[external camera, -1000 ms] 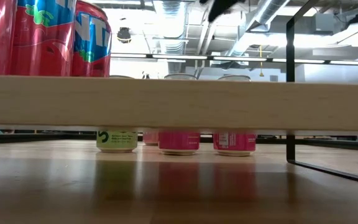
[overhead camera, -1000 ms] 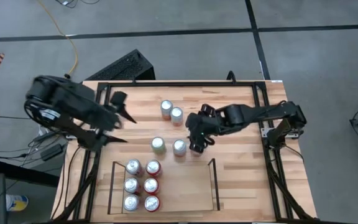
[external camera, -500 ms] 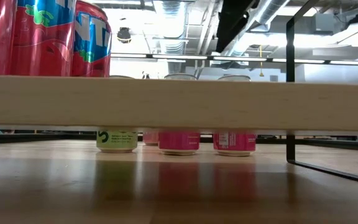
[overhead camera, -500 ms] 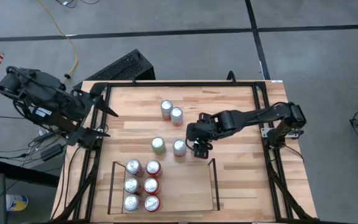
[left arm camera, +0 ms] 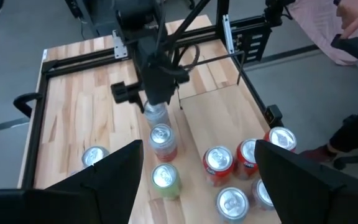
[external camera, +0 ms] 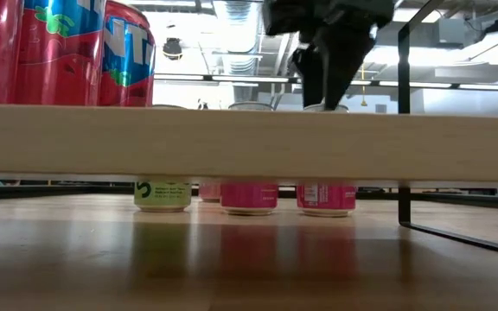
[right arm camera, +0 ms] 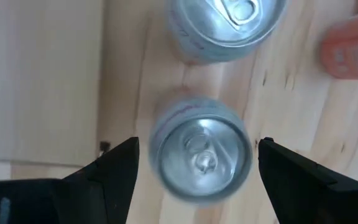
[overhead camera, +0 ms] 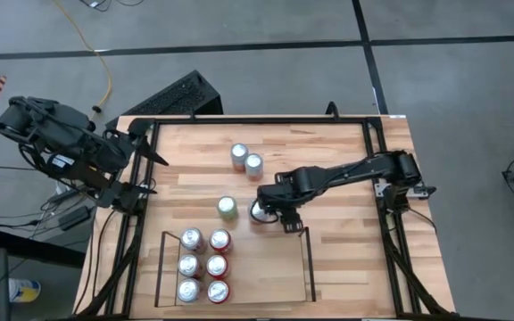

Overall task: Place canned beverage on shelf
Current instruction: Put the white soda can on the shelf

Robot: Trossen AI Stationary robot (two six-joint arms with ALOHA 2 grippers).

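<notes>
Nearest the bottom edge of the overhead frame sits the shelf (overhead camera: 307, 259), a low railed bay with six cans (overhead camera: 203, 265) packed in its left half and its right half bare wood. Just above its upper rail, at frame centre, the right tool (overhead camera: 264, 212) hangs over a silver-topped can (overhead camera: 258, 212) standing upright on the bench (overhead camera: 337, 152). In its wrist view the fingers (right arm camera: 114, 171) stand wide apart, one on either side of the can's lid, not yet touching it. Another silver-topped can stands just left of it, a green can beyond that, and two more cans (overhead camera: 246, 160) sit higher in the frame. At the far left edge the left tool (overhead camera: 141, 165) waits off the bench, fingers spread and empty.

The step in hand looks like the approach to a grasp. Next, the right tool probably needs to drop around the can's body, close, lift, and carry it over the rail to the shelf's bare right side.
</notes>
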